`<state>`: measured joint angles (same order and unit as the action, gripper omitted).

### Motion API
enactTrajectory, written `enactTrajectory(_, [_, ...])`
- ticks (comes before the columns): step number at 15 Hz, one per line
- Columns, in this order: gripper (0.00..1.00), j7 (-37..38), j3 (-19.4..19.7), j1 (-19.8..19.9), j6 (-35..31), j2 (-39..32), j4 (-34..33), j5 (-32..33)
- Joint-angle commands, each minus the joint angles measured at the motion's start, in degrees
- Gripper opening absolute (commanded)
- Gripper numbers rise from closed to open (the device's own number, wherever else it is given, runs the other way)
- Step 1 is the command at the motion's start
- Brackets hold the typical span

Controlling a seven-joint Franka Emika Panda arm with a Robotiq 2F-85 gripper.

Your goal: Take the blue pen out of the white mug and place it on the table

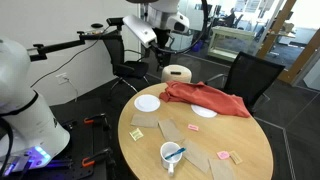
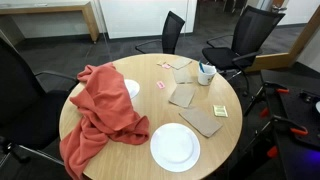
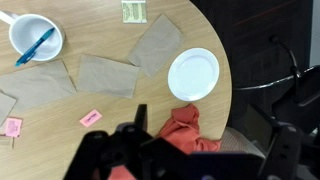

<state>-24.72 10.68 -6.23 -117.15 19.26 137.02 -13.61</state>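
So my gripper [image 3: 195,146] hangs wide open with nothing in it, right over the red cloth [image 3: 185,123] at the table [image 3: 200,22] edge. Farther off, past the white plate [image 3: 193,73], the blue pen [image 3: 35,46] leans inside the white mug [image 3: 16,28].

Wrist view, low in frame: my claw [image 3: 210,145] is a dark blur, its base cut by the bottom edge, and it hides much of the red cloth [image 3: 182,125]. The surface [image 3: 50,105] runs off the left and top edges. In an exterior view, the blue pen [image 1: 175,152] is a mere sliver inside the white mug [image 1: 168,158]. In an exterior view, upper right, the white mug [image 2: 205,72] has the blue pen sticking up out of it.
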Motion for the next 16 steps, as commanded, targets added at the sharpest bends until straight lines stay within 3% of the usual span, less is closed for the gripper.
enactTrajectory(1, [1.00, -0.4, -1.5, 1.6, 0.2, -0.1, -0.1, -0.5])
enactTrajectory(6, [1.00, -0.4, -1.5, 1.6, 0.2, -0.1, -0.1, -0.5])
enactTrajectory(16, [1.00, 8.1, -1.6, 7.7, -17.6, -0.8, 4.5, 1.8])
